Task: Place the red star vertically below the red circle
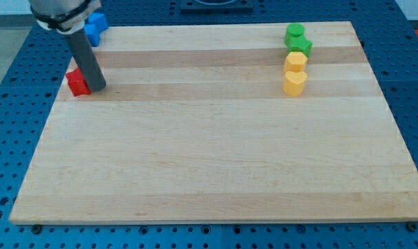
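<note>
A red block (76, 82) lies near the board's left edge toward the view's top; the rod covers part of it, so I cannot tell whether it is the star or the circle. My tip (97, 88) rests on the board right against this block's right side. No second red block shows; the arm may hide one.
A blue block (95, 28) sits at the top left corner, partly behind the arm. At the top right stand a green block (295, 31), a green star (300, 45), a yellow block (295, 61) and a yellow heart (294, 83) in a column. The wooden board (216, 159) lies on a blue pegboard.
</note>
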`<action>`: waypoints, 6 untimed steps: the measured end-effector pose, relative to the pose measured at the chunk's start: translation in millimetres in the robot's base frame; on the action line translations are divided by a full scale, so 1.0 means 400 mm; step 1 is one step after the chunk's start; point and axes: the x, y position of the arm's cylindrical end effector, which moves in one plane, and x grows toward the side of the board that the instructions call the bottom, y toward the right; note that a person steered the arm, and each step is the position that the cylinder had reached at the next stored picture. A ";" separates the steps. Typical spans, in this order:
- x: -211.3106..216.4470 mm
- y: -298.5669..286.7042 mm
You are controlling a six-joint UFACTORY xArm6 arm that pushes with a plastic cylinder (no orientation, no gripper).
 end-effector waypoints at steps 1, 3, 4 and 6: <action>0.058 0.006; 0.048 -0.073; -0.011 -0.099; 0.071 -0.039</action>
